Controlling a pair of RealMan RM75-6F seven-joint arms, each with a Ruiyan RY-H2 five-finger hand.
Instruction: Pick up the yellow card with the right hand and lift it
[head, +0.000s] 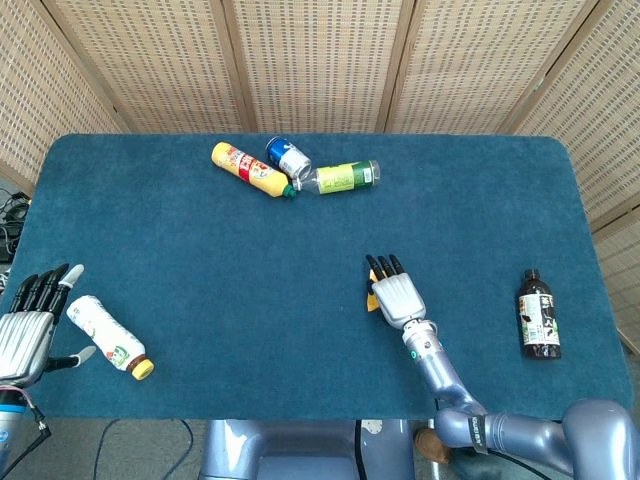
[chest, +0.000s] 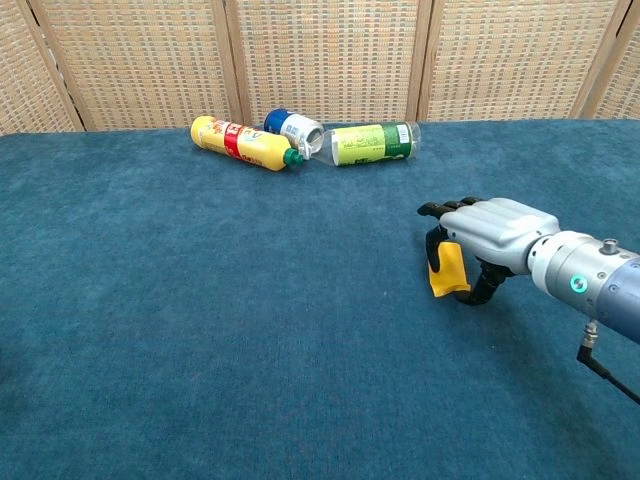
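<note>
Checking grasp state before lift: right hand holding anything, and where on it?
The right hand has its fingers curled around the yellow card, over its upper right part; a firm grip cannot be told. The left hand holds nothing.

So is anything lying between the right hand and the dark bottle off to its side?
No. In the head view only bare blue table separates the right hand from the dark bottle.
</note>
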